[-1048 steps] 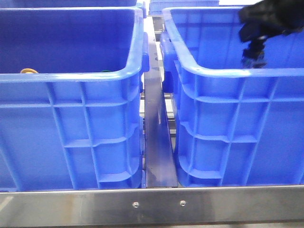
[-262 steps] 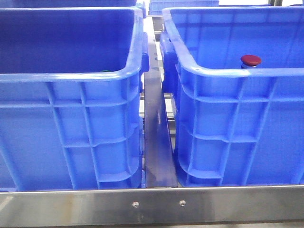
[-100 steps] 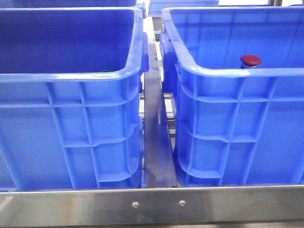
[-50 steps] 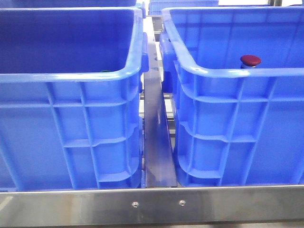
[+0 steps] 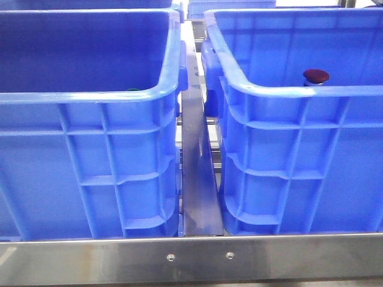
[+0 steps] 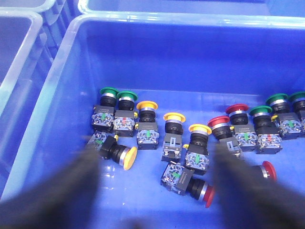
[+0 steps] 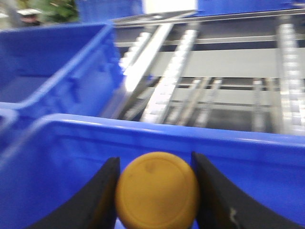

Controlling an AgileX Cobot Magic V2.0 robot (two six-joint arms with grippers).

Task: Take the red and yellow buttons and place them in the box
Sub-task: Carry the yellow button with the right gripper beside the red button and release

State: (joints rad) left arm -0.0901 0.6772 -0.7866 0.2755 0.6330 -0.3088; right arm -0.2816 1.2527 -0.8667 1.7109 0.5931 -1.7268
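right gripper [image 7: 156, 191] pinching yellow button [image 7: 157, 190] — I carry it to box [image 5: 299, 89] | left gripper [image 6: 157, 191] spread over supply bin [image 6: 57, 95] — ready for next pick

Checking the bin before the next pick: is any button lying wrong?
Three buttons in the blue crate lie tipped on their sides while the rest stand cap-up: a yellow one, a red one, and another red one.

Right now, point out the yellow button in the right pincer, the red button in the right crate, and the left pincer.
yellow button [image 7: 157, 190], right wrist view, centre of its cap.
red button [image 5: 316, 75], front view, domed cap.
left pincer [image 6: 157, 191], left wrist view, midway between the blurred fingertips.
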